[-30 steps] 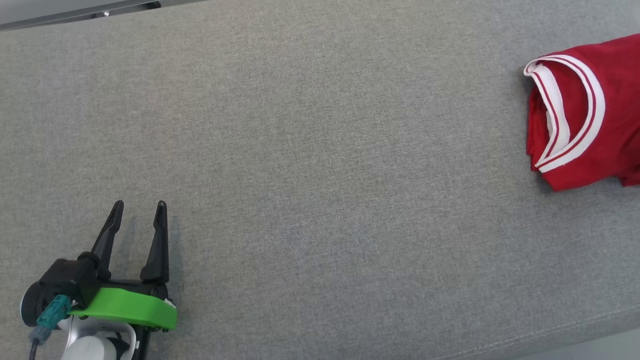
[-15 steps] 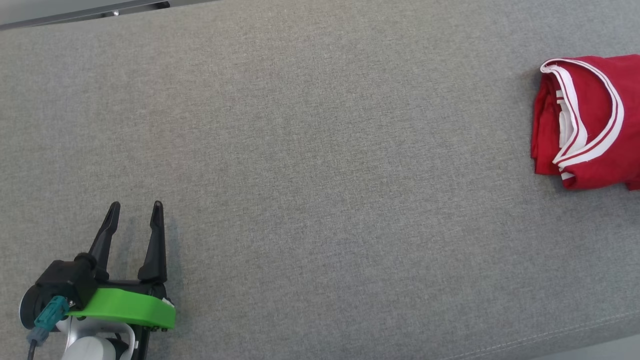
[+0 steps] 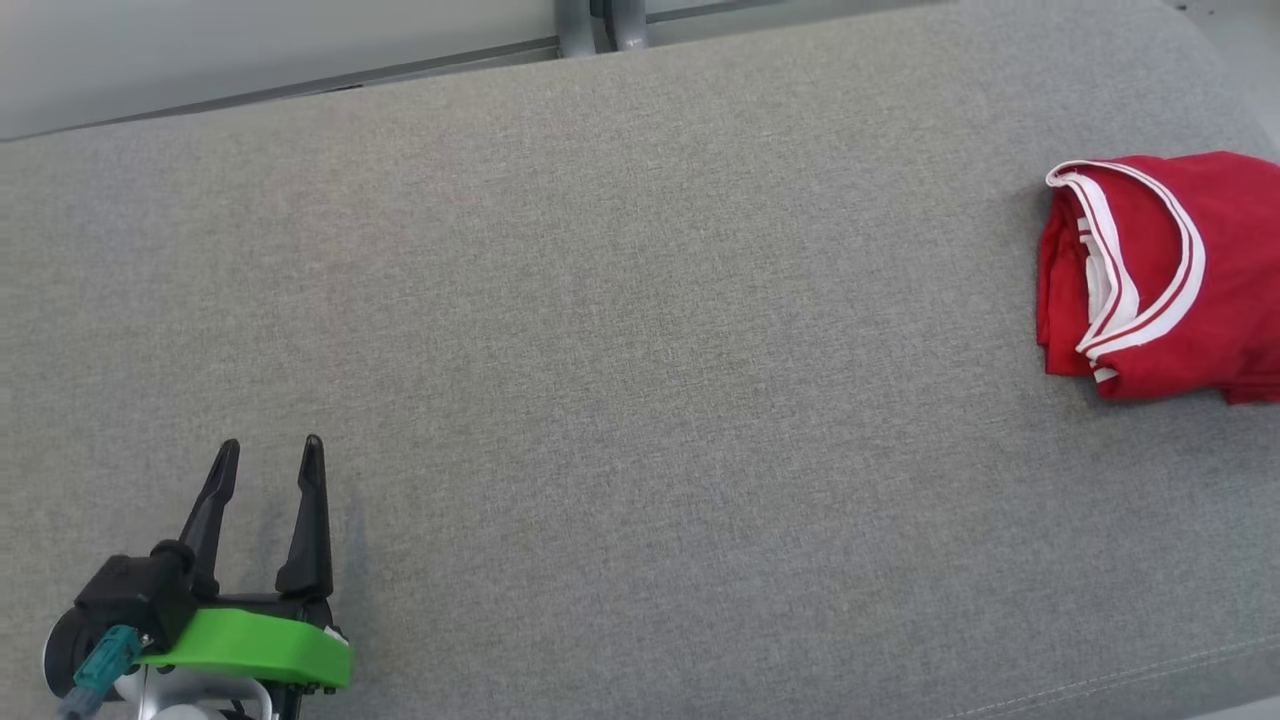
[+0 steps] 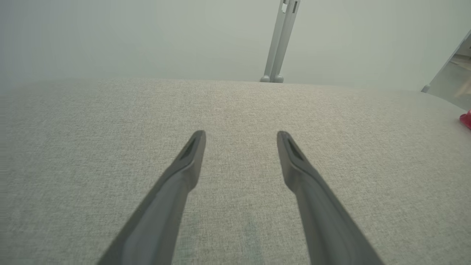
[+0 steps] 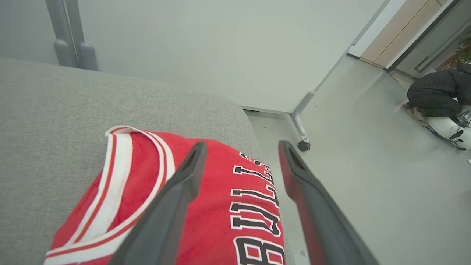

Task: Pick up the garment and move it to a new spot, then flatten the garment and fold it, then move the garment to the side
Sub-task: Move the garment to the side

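Note:
The garment (image 3: 1180, 275), a red jersey with white-and-red trim, lies folded at the far right end of the grey cushion (image 3: 640, 350). In the right wrist view the garment (image 5: 228, 206) shows black-and-white lettering and sits near the cushion's end, under my right gripper (image 5: 241, 147). That gripper is open above it, with nothing between its fingers. My left gripper (image 3: 268, 452) stands open over bare cushion at the lower left, far from the garment. The left wrist view shows my left gripper (image 4: 241, 135) with its fingers apart and a red sliver of garment (image 4: 466, 119) at the right edge.
A grey metal post (image 3: 595, 22) rises behind the cushion's far edge against a pale wall. Beyond the cushion's right end lies grey floor (image 5: 368, 184) with a wheeled frame leg (image 5: 303, 145), and a dark bundle (image 5: 438, 94) sits further off.
The garment's top layer has shifted right, baring more of the layers beneath at its left edge. The head camera has tilted, bringing the back wall and post into view. The left gripper has moved slightly.

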`<state>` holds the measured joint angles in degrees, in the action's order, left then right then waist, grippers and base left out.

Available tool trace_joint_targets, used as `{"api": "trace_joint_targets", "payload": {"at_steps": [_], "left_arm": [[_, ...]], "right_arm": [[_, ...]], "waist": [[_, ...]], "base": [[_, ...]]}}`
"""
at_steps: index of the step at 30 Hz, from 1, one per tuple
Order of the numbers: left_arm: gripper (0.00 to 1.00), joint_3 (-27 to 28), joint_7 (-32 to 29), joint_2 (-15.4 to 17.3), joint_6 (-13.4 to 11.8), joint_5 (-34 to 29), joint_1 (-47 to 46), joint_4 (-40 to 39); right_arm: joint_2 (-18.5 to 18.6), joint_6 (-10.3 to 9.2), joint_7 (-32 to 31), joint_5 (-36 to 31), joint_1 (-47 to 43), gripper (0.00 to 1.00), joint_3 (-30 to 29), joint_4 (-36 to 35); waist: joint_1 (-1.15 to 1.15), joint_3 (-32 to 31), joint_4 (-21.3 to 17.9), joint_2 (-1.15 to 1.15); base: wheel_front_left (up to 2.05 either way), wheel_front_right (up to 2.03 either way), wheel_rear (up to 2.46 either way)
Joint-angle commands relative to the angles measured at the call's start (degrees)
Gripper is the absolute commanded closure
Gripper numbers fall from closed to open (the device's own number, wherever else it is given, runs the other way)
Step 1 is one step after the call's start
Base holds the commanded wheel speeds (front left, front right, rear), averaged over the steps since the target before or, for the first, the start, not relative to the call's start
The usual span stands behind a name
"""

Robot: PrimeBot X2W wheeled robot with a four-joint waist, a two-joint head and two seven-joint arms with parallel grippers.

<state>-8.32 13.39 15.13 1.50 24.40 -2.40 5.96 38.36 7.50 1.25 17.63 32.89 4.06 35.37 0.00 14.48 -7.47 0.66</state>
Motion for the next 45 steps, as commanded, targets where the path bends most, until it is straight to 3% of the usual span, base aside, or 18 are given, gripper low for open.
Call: {"api": "trace_joint_targets", "payload": {"at_steps": [1,9,18,28,45], "left_arm": [[0.0,0.2,0.4,-0.1,-0.1,0.2,1.1,0.2],[0.0,0.6,1.3,-0.9,-1.0,-0.7,2.1,1.4],[0.0,1.5,1.9,-2.0,-0.3,-1.5,3.1,3.7],[0.0,3.1,1.8,-3.5,1.6,-3.5,3.7,5.5],[0.0,5.6,1.8,-6.3,4.0,-6.6,4.4,10.0]], "right_arm": [[-1.2,-0.01,2.1,-1.3,-1.7,0.0,-0.8,-1.6],[-8.1,-0.01,9.3,-4.6,-11.7,0.0,-6.0,-13.6],[-19.3,-0.01,12.1,-9.9,-25.1,0.0,-11.1,-25.8],[-27.2,0.0,13.7,-14.1,-33.2,0.0,-13.2,-26.5],[-33.4,0.0,14.0,-17.4,-37.5,0.0,-12.7,-25.4]], "waist": [[0.0,-1.9,0.7,-0.66],[0.0,-5.7,4.3,-0.66],[0.0,-8.7,7.6,-0.66],[0.0,-11.3,9.3,-0.66],[0.0,-14.7,10.4,-0.66]], "base": [[0.0,0.0,0.0],[0.0,0.0,0.0],[0.0,0.0,0.0],[0.0,0.0,0.0],[0.0,0.0,0.0]]}}
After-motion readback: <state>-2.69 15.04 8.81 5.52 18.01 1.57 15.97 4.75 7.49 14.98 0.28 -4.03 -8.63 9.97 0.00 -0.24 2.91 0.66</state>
